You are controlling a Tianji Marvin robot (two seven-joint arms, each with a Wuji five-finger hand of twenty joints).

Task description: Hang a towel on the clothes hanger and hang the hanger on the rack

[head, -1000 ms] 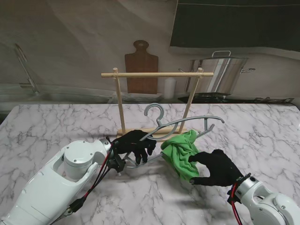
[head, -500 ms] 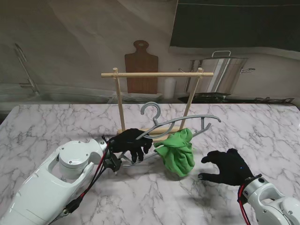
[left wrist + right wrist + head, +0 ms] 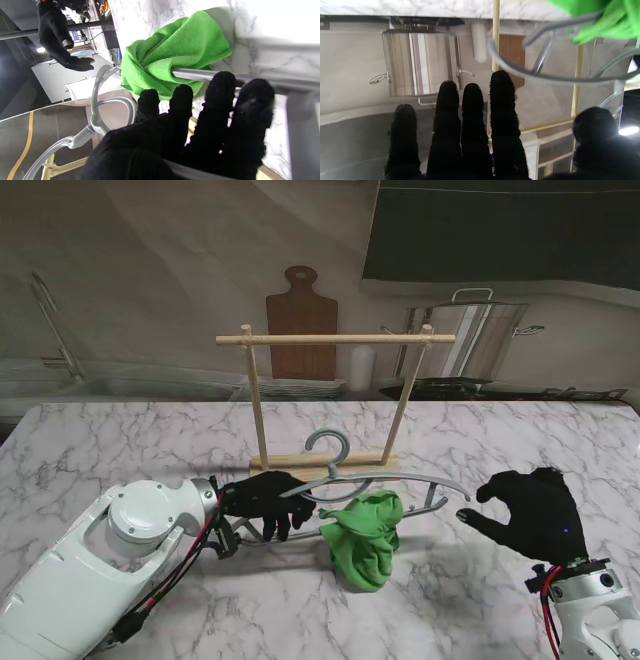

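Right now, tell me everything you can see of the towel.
The towel is bright green, microfibre-looking cloth, bunched and creased rather than spread. It is draped over the lower bar of the grey hanger, sagging toward the marble table. The left hand grips the hanger beside it; the right hand is clear of it, open.

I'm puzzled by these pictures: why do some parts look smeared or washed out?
Left wrist view: the marble table glares white and the left robot hand is soft. Right wrist view: the towel and hanger blur. Stand view: sharp, evenly lit.
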